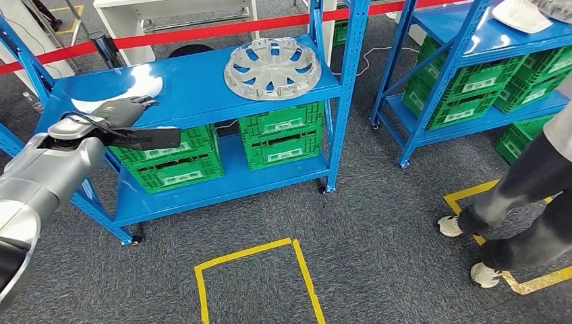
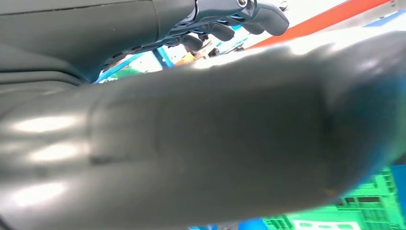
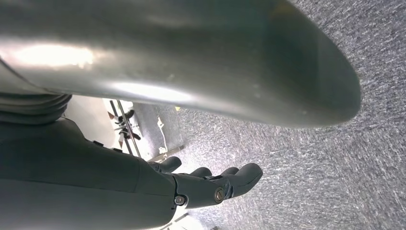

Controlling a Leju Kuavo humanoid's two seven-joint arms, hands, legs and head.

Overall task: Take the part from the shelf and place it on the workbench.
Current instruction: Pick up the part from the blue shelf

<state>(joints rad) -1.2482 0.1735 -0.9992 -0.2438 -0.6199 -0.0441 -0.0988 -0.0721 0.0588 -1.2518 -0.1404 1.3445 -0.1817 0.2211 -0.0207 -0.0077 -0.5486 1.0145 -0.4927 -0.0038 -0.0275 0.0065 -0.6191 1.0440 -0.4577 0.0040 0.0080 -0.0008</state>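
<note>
— Where's the wheel cover (image 1: 272, 67)?
— Flat on the top board of the blue shelf (image 1: 195, 84), toward its right end, just by the right-hand post. Nothing touches it.
— And the left hand (image 1: 125, 110)?
— Up at the left end of that same board, well apart from the cover, fingers (image 1: 143, 102) released and stretched out, holding nothing.
— The right hand (image 3: 210, 187)?
— Hanging low over the grey carpet (image 3: 335, 167), its fingers (image 3: 246, 175) loosely apart, nothing in them.
— What's below the board?
— Green crates (image 1: 280, 135) on the lower level. A red barrier tape (image 1: 202, 32) runs behind, a yellow taped square (image 1: 253, 280) marks the floor nearby, and a person (image 1: 523, 196) stands at the right beside a second blue rack (image 1: 465, 81).
</note>
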